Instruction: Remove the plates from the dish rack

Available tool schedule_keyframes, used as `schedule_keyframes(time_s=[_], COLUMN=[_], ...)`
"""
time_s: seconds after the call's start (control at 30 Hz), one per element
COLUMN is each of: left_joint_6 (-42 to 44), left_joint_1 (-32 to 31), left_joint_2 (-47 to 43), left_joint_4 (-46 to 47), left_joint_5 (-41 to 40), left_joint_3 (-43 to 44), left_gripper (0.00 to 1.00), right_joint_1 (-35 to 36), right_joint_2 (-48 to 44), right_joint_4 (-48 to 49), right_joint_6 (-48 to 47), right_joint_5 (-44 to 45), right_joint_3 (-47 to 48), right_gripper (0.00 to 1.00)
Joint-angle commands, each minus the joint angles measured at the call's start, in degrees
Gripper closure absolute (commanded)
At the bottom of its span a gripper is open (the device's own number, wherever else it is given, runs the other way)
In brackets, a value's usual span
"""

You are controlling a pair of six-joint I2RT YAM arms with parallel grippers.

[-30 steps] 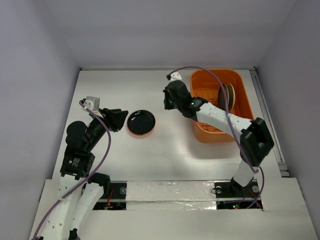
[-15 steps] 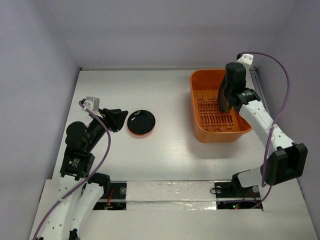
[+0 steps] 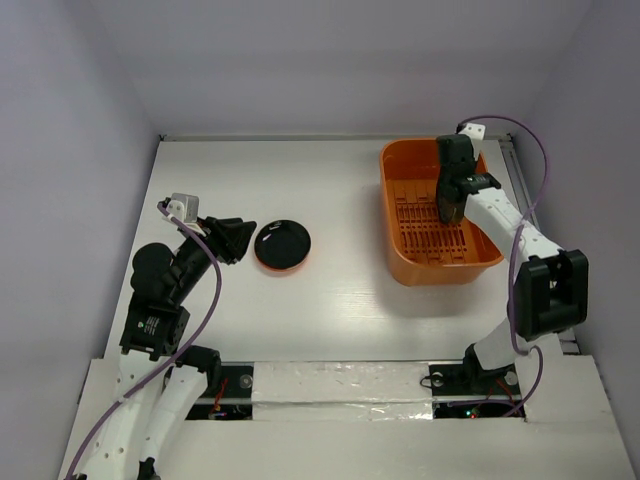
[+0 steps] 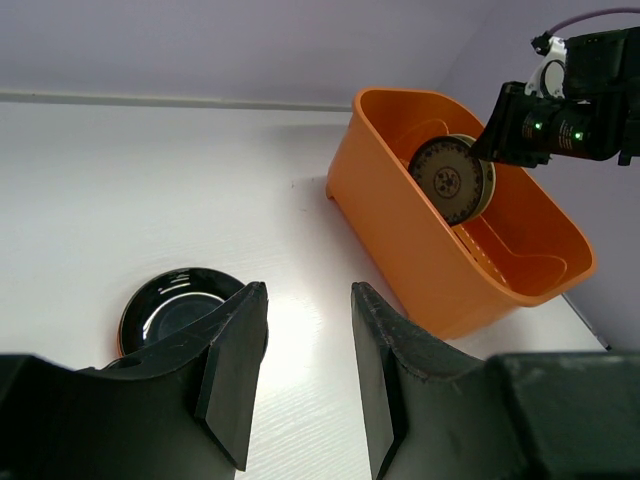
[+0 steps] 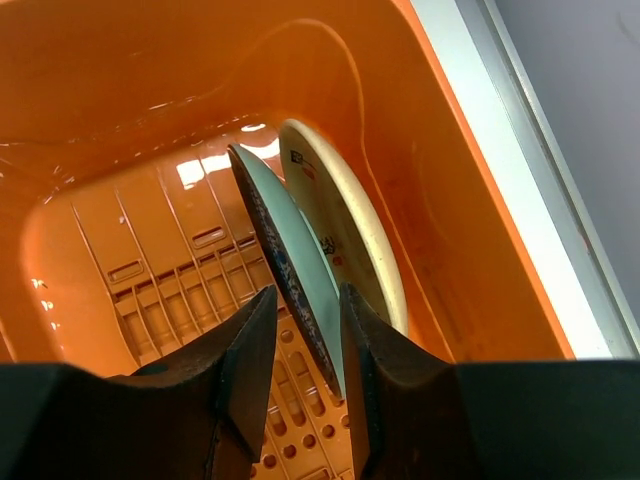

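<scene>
**Top view.** The dish rack [image 3: 440, 272] is noted at the far right of the table [image 3: 330, 300]. The right gripper [image 3: 447, 212] is lowered into it from above, and the standing plates are hidden under the wrist. The left gripper [image 3: 243, 240] is parked well apart on the left. It is just beside a black plate [image 3: 282, 243] that is nested in an orange-red plate [image 3: 281, 269] on the table. The right arm is by far the nearer to the rack.

**Left wrist view.** The left gripper [image 4: 308, 300] is seen with its fingers moderately apart and nothing between them. Two plates are seen on edge in the rack's far half, with the dark upper face of the front one [image 4: 450, 178] turned this way. No other contents are made out in the rack.

**Right wrist view.** The blue-grey plate [image 5: 300, 255] is seen upright in the ribbed floor, leaning slightly. The cream plate [image 5: 352, 230] stands just behind it, close to the rack's end wall. The right gripper [image 5: 305, 293] is set astride the blue-grey plate's upper rim, one finger on each face. The disc lies edge-on along the gap between the fingers. The fingers are narrowly apart around the rim, and no clamp is made out. The next move is judged to be a squeeze across the plate's thickness, followed by a straight lift. The cream plate, being so close, could be dragged along.
</scene>
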Motion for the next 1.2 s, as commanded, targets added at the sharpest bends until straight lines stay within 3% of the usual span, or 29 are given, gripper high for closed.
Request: schedule_keyframes(time_s=[0.0, 0.3, 0.47, 0.6, 0.97, 1.17], left_joint_6=[-0.33, -0.33, -0.42, -0.51, -0.69, -0.86], left_joint_1=[-0.14, -0.14, -0.14, -0.14, -0.14, 0.38], left_joint_2=[0.04, 0.04, 0.21, 0.39, 0.74, 1.09], left_joint_4=[3.59, 3.51, 3.68, 3.68, 3.68, 3.59], left_joint_5=[0.97, 0.88, 1.15, 1.50, 1.85, 2.03], left_joint_3=[0.32, 0.32, 0.23, 0.23, 0.05, 0.05], left_gripper=[0.64, 0.64, 0.64, 0.64, 0.63, 0.64], right_joint_1=[-0.07, -0.60, -0.60, -0.08, 4.23, 9.23], right_joint_2=[0.91, 4.25, 3.46, 0.92, -6.11, -13.05], right_joint_4=[0.25, -1.42, -1.95, -1.95, -1.78, -1.16], right_joint_6=[-0.58, -1.10, -2.59, -4.09, -6.73, -6.03], right_joint_5=[0.63, 1.51, 1.60, 2.04, 5.56, 3.98], right_joint_3=[1.33, 2.74, 3.09, 3.35, 3.62, 4.14], right_gripper=[0.64, 0.66, 0.77, 0.84, 0.90, 1.00])
